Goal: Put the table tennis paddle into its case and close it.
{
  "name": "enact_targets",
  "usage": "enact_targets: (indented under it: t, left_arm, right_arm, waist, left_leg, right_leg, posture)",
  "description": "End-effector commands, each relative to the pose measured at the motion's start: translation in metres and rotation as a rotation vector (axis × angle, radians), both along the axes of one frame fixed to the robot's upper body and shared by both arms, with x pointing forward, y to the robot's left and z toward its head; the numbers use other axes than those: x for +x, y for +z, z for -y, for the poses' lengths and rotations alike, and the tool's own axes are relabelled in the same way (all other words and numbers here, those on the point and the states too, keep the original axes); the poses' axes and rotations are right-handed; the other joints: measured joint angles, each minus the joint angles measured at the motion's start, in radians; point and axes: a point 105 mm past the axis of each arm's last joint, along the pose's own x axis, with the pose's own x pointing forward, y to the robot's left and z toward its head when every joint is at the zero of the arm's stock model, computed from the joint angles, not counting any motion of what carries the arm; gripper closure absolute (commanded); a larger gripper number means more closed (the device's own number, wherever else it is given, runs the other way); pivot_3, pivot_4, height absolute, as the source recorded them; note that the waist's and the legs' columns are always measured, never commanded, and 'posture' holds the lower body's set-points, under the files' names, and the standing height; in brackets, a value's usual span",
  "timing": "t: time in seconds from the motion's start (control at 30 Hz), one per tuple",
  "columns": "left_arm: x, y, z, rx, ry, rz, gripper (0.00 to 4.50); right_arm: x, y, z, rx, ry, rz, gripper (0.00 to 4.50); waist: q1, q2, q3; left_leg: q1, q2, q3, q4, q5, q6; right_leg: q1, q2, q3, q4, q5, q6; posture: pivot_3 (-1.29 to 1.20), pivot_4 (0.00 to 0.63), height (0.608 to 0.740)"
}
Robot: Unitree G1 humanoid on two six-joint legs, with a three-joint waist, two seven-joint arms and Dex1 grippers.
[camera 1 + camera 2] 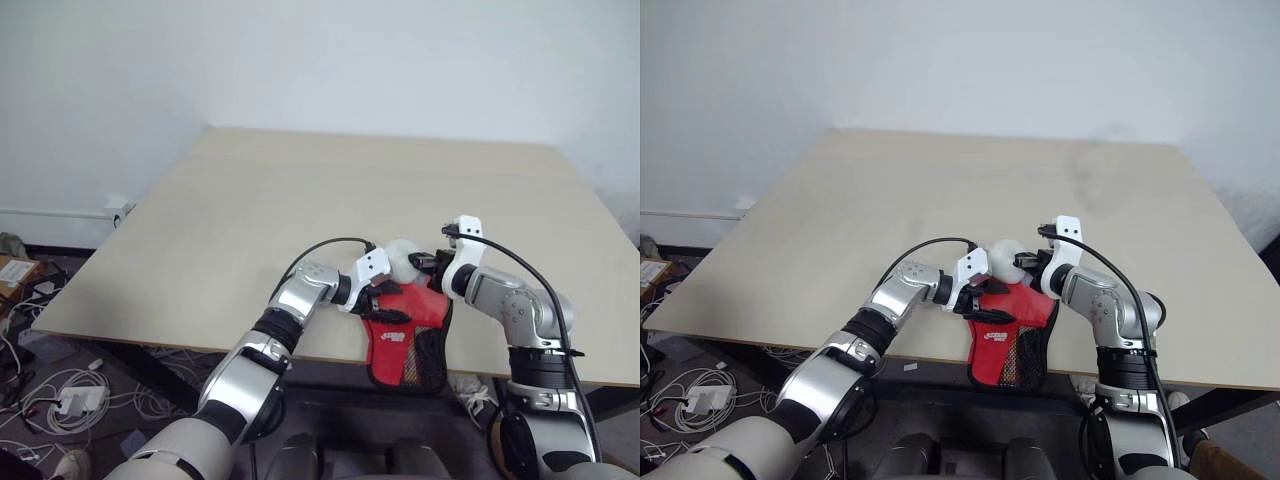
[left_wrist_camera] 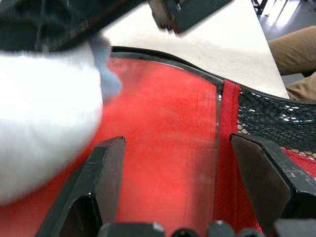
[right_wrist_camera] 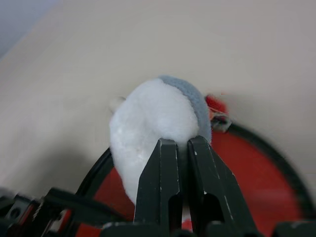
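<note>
Right end effector (image 3: 180,148) pinched tight on the white lump (image 3: 153,126), likely clearing it off the case (image 1: 405,335). Left end effector (image 2: 182,173), jaws wide, straddles the case's red panel, steadying it at the desk (image 1: 300,200) edge.

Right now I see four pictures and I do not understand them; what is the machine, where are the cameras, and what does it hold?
It is a humanoid robot with two arms. Two pictures come from its head, looking down at a table; the other two come from its wrists. At the table's near edge lies a red-and-black case, its lower part hanging over that edge. The left gripper is open, its fingers standing on either side of the case's red panel. The right gripper is shut, pinching a whitish soft lump above the case.
</note>
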Motion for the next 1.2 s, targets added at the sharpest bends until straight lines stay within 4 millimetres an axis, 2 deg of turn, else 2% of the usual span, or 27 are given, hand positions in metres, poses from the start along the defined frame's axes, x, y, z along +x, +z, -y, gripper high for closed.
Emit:
enact_targets:
  t: [0.03,0.27,0.43,0.6,0.83,0.97,1.1,1.2]
  left_arm:
    - [0.001,-0.009,-0.005,0.063,0.012,-0.005,0.92]
    - [-0.001,-0.013,-0.003,0.066,0.013,-0.013,0.92]
    - [-0.001,-0.013,-0.002,0.062,0.018,-0.018,0.92]
    - [0.0,-0.013,-0.004,0.063,0.026,-0.017,0.92]
    - [0.001,-0.015,-0.004,0.067,0.033,-0.02,0.92]
    - [0.001,-0.015,-0.002,0.068,0.032,-0.021,0.92]
    - [0.001,-0.016,0.0,0.07,0.031,-0.02,0.92]
    - [0.001,-0.016,0.001,0.07,0.027,-0.022,0.92]
  right_arm:
    - [0.011,0.032,0.032,-0.08,-0.112,0.125,4.47]
    - [0.009,0.045,0.058,-0.192,-0.125,0.138,4.47]
    - [-0.012,0.048,0.079,-0.348,-0.039,0.105,4.47]
    - [-0.044,0.042,0.095,-0.454,0.079,0.042,4.47]
    - [-0.104,0.028,0.105,-0.578,0.252,-0.055,4.47]
    - [-0.124,0.027,0.11,-0.602,0.292,-0.077,4.47]
    - [-0.155,0.023,0.105,-0.618,0.4,-0.105,4.47]
    - [-0.175,0.02,0.094,-0.603,0.492,-0.114,4.47]
  waist:
    - [0.0,0.0,0.0]
    - [0.002,0.0,0.0]
    - [0.006,0.001,0.0]
    - [0.007,0.0,0.0]
    - [0.011,-0.001,0.001]
    - [0.017,-0.002,0.001]
    - [0.033,-0.002,0.001]
    - [0.037,-0.002,0.001]
  left_leg:
    - [0.0,0.0,0.0,0.0,0.0,0.0]
    - [0.0,0.0,0.0,0.0,0.0,0.0]
    - [-0.001,-0.001,0.0,0.0,0.0,0.0]
    - [-0.001,-0.001,0.0,0.0,0.0,0.0]
    - [0.0,-0.001,0.001,0.001,0.0,0.0]
    - [-0.001,-0.001,0.001,0.001,0.0,0.0]
    - [-0.001,-0.001,0.001,0.002,0.0,0.0]
    - [-0.001,-0.001,0.001,0.002,-0.001,-0.001]
  right_leg:
    - [0.0,0.0,0.0,0.0,0.0,0.0]
    - [0.0,0.0,0.0,0.0,0.0,0.0]
    - [0.0,-0.001,0.0,-0.001,0.0,0.0]
    - [0.001,-0.001,0.0,-0.002,-0.001,0.0]
    - [0.002,-0.001,0.0,-0.003,-0.001,0.001]
    - [0.002,-0.002,0.0,-0.004,-0.001,0.001]
    - [0.003,-0.002,0.0,-0.004,-0.002,0.002]
    - [0.003,-0.002,-0.001,-0.005,-0.002,0.002]
  posture:
    - [0.0,0.0,0.74]
    - [0.0,0.0,0.74]
    - [0.0,0.0,0.74]
    - [0.0,0.0,0.74]
    - [0.0,0.0,0.74]
    - [0.0,0.0,0.74]
    - [0.0,0.0,0.74]
    - [0.0,0.0,0.74]
